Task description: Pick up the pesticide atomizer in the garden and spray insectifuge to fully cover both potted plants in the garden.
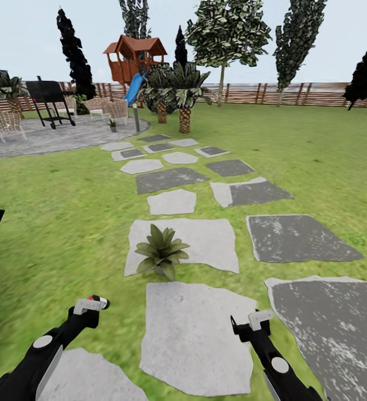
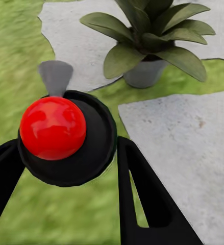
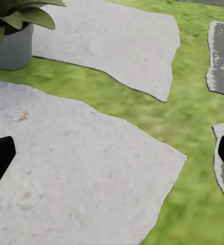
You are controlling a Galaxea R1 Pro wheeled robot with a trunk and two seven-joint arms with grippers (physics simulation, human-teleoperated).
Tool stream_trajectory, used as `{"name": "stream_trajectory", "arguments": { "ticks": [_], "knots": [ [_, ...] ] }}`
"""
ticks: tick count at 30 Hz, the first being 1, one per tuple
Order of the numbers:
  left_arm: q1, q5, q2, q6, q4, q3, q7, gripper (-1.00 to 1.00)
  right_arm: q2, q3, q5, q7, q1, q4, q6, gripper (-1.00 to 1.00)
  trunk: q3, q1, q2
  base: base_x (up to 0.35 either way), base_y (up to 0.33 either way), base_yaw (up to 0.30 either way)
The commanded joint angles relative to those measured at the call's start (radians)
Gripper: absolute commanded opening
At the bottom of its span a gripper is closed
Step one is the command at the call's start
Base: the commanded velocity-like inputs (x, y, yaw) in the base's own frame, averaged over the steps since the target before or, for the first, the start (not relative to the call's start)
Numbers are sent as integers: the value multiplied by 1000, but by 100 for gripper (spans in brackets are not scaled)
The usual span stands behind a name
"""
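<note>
1. Left end effector (image 1: 89, 312) clenched on the pesticide atomizer (image 2: 66, 135), just short of the near potted plant (image 1: 162, 250); with drifting aim, likely to wet the stepping stone (image 1: 205, 239) and leave leaves part-covered.
2. Right end effector (image 1: 254, 326) released, empty.
3. Second potted plant (image 1: 112, 123) well apart on the paved patch (image 1: 49, 139); easily missed.

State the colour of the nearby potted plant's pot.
Grey pot, clearest in the left wrist view.

Two slim black arms, each bearing a round pale-grey disc on the forearm and a whitish block near the tip. Left pincer (image 1: 94, 305) and right pincer (image 1: 250, 326): black fingers (image 2: 142, 194), flat and tapering.
</note>
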Motion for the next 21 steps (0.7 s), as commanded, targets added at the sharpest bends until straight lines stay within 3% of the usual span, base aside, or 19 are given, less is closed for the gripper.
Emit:
{"name": "stream_trajectory", "arguments": {
  "ticks": [1, 21],
  "knots": [
    [-1, -2, -1, -2, 0, 3, -6, -100, -1, 1, 4, 1, 0, 0, -2, 100, -1, 0, 0, 161, 156, 85],
    [-2, -2, -1, 1, -1, 8, -6, -100, -2, -1, 4, -1, 0, 5, -2, 100, -1, 0, 0, 257, 212, 7]
  ]
}}
